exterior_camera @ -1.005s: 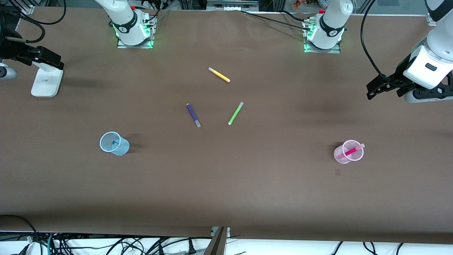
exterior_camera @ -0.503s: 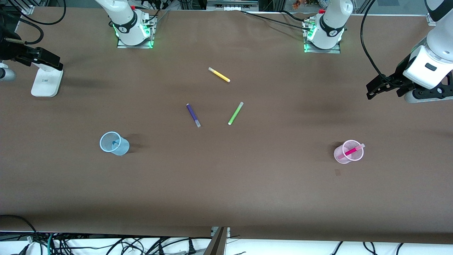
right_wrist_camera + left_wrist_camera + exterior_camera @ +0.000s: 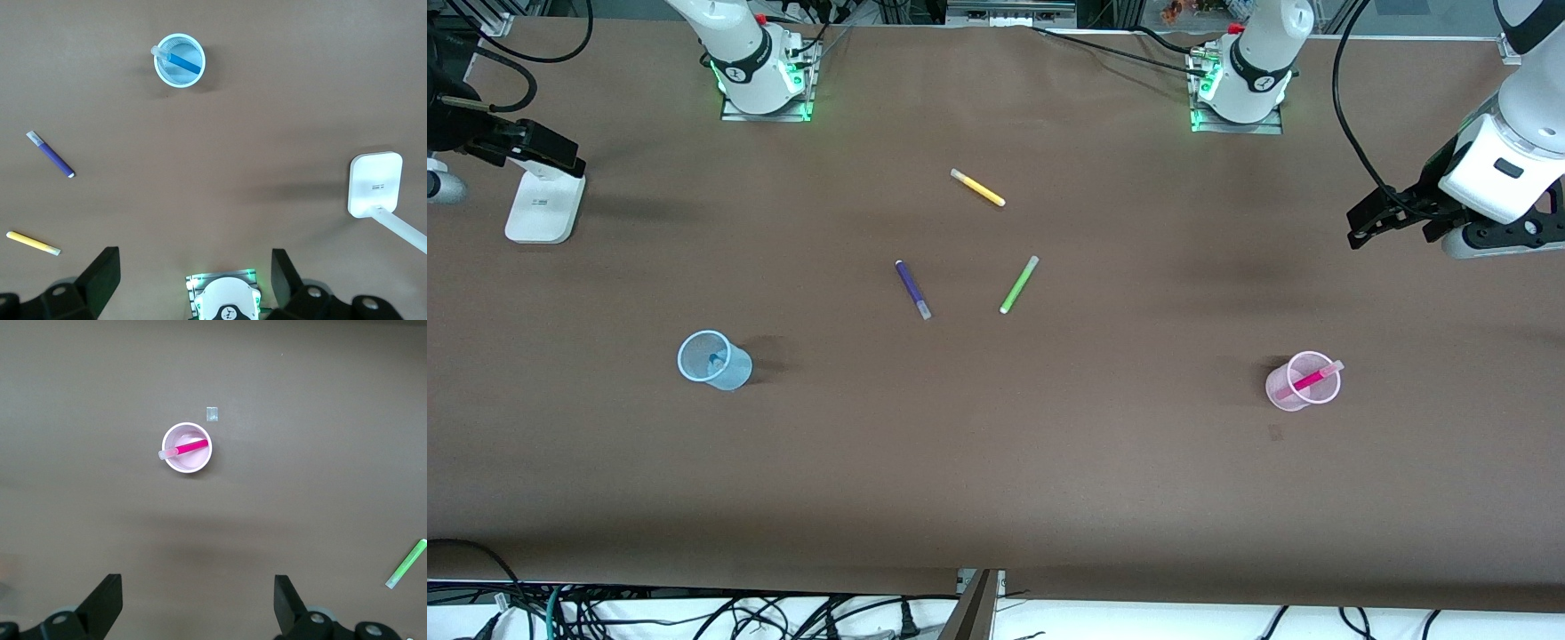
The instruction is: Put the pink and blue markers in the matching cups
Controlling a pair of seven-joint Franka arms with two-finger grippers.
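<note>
The pale pink cup [image 3: 1303,380] stands upright toward the left arm's end of the table with the pink marker [image 3: 1309,380] leaning inside it. Both also show in the left wrist view, the cup [image 3: 200,457] and the marker [image 3: 187,447]. The pale blue cup [image 3: 713,360] stands toward the right arm's end and holds the blue marker [image 3: 715,361]. Both also show in the right wrist view, the cup [image 3: 179,75] and the marker [image 3: 183,63]. My left gripper [image 3: 1378,218] hangs open and empty over the table's left-arm end. My right gripper [image 3: 547,151] hangs open and empty over the right-arm end.
A dark purple marker [image 3: 912,289], a lime green marker [image 3: 1018,284] and a yellow marker [image 3: 977,188] lie loose mid-table. A white stand [image 3: 543,206] sits below my right gripper. A small clear scrap [image 3: 212,414] lies by the pink cup.
My right gripper has not shifted. The cups, the markers and the left arm have not moved.
</note>
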